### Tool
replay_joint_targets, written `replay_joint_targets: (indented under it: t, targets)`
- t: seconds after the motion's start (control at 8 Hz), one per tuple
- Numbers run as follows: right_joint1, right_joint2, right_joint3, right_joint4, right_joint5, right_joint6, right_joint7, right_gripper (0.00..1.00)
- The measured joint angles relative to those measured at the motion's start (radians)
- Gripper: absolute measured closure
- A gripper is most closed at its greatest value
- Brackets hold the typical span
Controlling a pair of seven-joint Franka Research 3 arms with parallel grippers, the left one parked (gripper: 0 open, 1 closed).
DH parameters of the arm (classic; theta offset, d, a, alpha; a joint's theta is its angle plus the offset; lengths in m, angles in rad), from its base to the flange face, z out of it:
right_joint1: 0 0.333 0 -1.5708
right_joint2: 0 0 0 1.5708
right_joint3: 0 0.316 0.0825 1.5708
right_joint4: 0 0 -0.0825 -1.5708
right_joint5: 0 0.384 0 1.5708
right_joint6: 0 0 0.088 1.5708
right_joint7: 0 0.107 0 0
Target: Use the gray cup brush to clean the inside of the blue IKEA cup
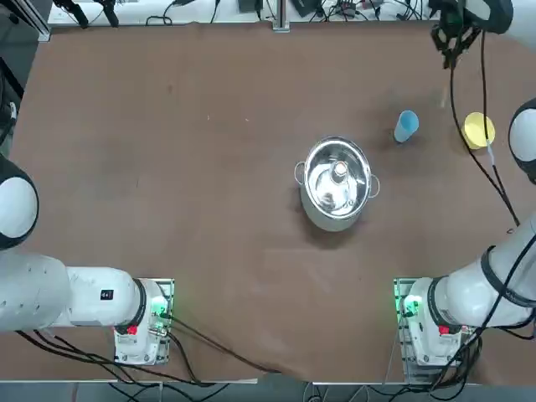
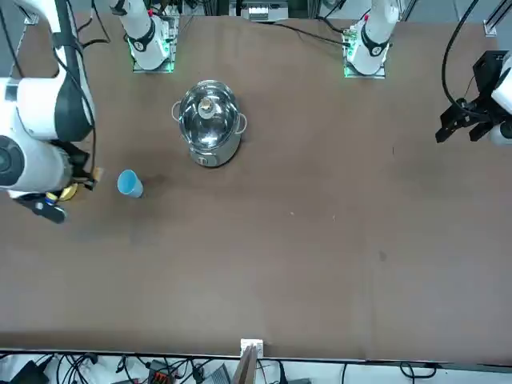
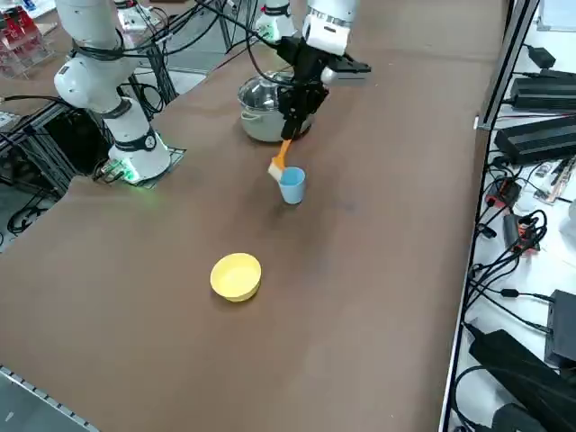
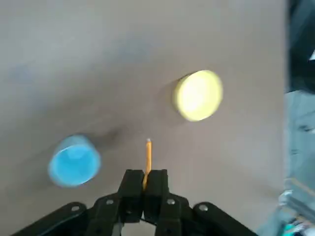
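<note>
Above the table, right gripper point(image 4: 145, 184) is clamped on slim orange-handled brush point(image 3: 280, 160), high; small light-blue plastic cup point(image 3: 292, 185) sits offset, so an off-centre descent likely tips it.

The right arm is stretched far out from its base over the far right part of the table, with the wrist high above the surface. The right gripper point(image 4: 144, 183) points down, and its two fingers point(image 4: 132, 184) are pressed together on the thin orange handle of the gray cup brush point(image 3: 281, 158), which hangs below them.
</note>
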State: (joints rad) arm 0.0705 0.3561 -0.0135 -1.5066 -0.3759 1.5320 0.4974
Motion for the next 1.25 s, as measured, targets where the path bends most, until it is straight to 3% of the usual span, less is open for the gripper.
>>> replay_joint_targets:
  t: [0.25,0.5,0.88,1.25]
  targets:
    - [-0.008,0.015,-0.003,-0.024,-0.154,0.01,-0.004,0.96]
    - [-0.042,0.028,-0.006,-0.106,-0.274,0.093,-0.004,0.96]
    - [-0.122,0.026,-0.014,-0.259,-0.391,0.277,0.003,0.96]
    - [-0.146,0.032,-0.012,-0.359,-0.421,0.374,0.102,0.96]
